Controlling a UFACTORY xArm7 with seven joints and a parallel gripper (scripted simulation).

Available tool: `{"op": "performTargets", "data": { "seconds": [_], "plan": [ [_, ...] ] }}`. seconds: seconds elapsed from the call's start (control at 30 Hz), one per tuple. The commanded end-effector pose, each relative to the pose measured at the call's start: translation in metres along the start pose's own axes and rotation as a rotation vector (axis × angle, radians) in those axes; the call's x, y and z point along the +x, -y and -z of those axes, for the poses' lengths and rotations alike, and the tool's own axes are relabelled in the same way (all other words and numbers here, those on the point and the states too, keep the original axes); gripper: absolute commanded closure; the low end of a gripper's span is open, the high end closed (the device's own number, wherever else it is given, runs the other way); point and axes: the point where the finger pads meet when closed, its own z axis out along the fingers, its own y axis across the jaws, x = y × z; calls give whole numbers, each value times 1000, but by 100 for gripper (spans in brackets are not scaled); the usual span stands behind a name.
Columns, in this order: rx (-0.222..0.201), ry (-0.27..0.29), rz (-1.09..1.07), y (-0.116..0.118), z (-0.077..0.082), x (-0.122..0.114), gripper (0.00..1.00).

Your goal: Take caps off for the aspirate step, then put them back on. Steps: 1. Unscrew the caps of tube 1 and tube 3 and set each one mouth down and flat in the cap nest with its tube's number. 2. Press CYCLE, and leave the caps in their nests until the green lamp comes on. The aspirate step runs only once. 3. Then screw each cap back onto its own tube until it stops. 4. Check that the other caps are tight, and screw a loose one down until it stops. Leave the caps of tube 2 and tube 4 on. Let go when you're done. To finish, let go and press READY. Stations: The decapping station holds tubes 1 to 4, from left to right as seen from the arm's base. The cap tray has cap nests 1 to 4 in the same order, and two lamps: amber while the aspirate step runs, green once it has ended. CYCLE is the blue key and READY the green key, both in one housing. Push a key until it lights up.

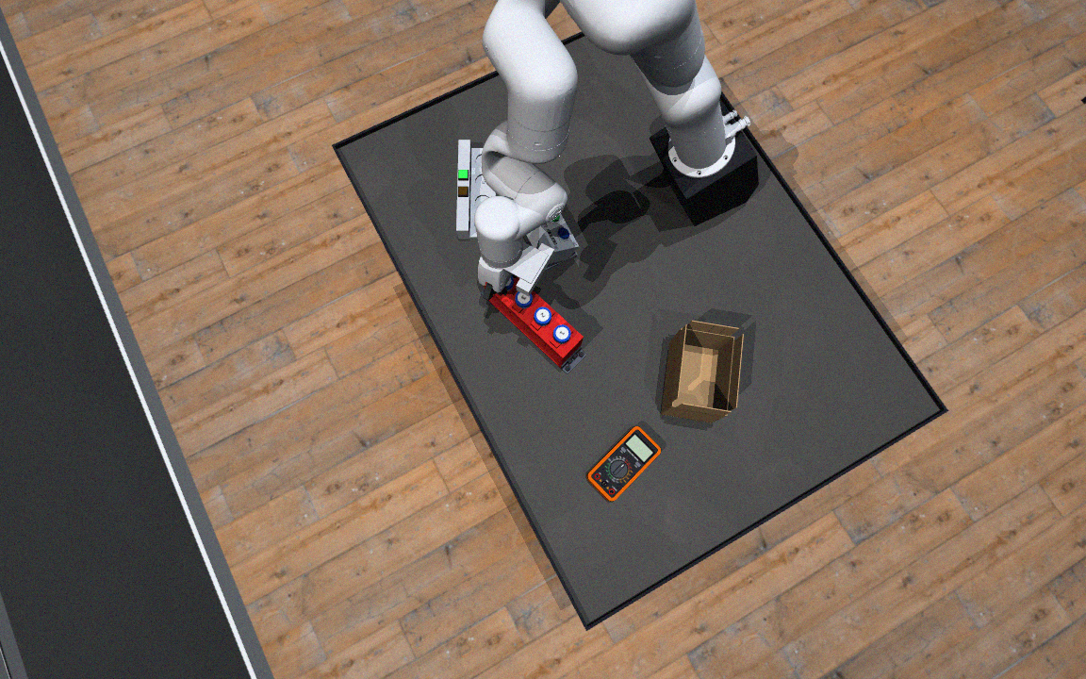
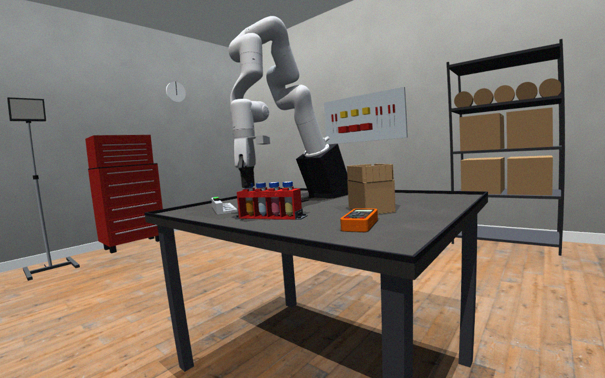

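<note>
The red decapping station stands at the table's left side and holds four tubes, also in the side view. Three blue caps show on their tubes. The fourth cap, on the end tube nearest the cap tray, is hidden under my gripper. In the side view my gripper points straight down with its fingers closed around that end cap. The white cap tray lies behind, with its green lamp lit and its visible nests empty. The key housing is mostly hidden by my wrist.
An open cardboard box stands right of the station. An orange multimeter lies near the front edge. The arm's black base is at the back. A red tool cabinet and shelves stand off the table.
</note>
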Motion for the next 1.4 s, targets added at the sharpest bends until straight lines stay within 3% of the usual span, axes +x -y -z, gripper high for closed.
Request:
{"op": "performTargets", "data": {
  "seconds": [0.0, 0.23, 1.27, 1.3, 1.37],
  "plan": [
    [-3, 2, 0, -1, 1, -1, 100],
    [-3, 2, 0, -1, 1, -1, 100],
    [-3, 1, -489, -1, 1, -1, 100],
    [-3, 1, -489, -1, 1, -1, 54],
    [-3, 1, -489, -1, 1, -1, 54]
  ]
}}
